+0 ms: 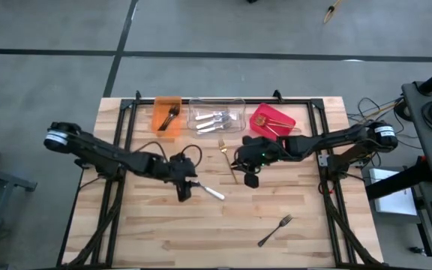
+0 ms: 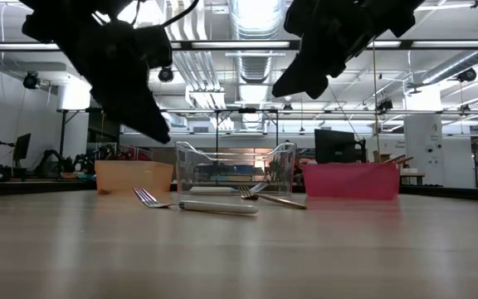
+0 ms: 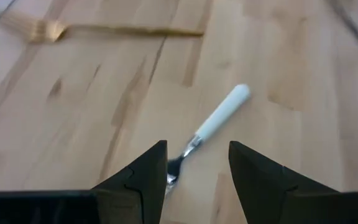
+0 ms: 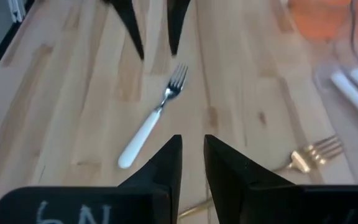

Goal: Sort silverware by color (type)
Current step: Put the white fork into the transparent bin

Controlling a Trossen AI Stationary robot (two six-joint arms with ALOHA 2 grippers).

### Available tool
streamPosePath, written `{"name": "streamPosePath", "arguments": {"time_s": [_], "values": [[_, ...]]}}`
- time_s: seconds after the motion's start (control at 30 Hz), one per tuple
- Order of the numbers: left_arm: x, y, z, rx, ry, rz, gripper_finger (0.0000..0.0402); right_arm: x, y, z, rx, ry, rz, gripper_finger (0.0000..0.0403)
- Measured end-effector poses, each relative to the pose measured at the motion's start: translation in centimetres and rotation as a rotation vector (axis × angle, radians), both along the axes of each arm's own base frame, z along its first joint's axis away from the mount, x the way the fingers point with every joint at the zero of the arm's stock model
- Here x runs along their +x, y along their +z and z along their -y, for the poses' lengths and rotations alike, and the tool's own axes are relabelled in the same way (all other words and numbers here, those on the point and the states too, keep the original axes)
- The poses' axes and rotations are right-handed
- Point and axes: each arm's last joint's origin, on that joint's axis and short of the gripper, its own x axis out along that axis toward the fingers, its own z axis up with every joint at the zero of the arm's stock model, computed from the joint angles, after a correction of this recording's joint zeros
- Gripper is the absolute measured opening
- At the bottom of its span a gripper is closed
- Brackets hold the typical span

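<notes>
Black fork (image 1: 275,230) lies alone at 5 o'clock. Mid-table, left gripper (image 1: 184,193) spread above white-handled fork (image 1: 209,192), tines partly hidden. Right gripper (image 1: 251,180) empty, fingers narrowly apart, its fingers covering part of the gold fork (image 1: 227,160). Bin contents: black cutlery in orange, white-handled in clear, gold in pink.

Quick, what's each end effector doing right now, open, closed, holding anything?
Left end effector: open, empty, poised above the white-handled fork.
Right end effector: fingers nearly together with a narrow gap, holding nothing, above the table near the gold fork.
</notes>
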Motion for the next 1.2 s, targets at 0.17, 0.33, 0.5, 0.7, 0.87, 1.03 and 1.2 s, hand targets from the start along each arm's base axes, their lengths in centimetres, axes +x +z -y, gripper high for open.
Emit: {"name": "streamPosePath", "arguments": {"time_s": [0.17,0.33,0.5,0.7,0.87,1.03,1.2], "values": [[0.3,-1.9,2.0,-0.04,0.041,-0.051,0.0153,0.7,-0.5,0.1,-0.05,0.031,0.026,0.0053],[0.3,-3.5,4.5,-0.105,0.059,-0.075,0.0153,2.7,-1.2,0.0,-0.099,0.07,0.026,0.0052],[0.4,-4.6,6.0,-0.096,0.106,-0.051,0.0153,5.5,-2.4,0.0,-0.126,0.092,-0.008,0.0052],[0.7,-6.2,6.4,-0.078,0.214,-0.038,0.0153,7.5,-4.6,-0.2,-0.14,0.115,-0.119,0.0052],[1.4,-7.2,6.9,-0.077,0.222,-0.027,0.0153,7.7,-6.1,-0.9,-0.13,0.137,-0.204,0.0052],[1.9,-7.9,7.2,-0.061,0.226,-0.033,0.0153,7.5,-7.0,-2.0,-0.113,0.146,-0.222,0.0052],[1.9,-7.9,7.3,-0.047,0.247,-0.016,0.0153,7.8,-8.6,-3.3,-0.099,0.166,-0.238,0.0052]]}}
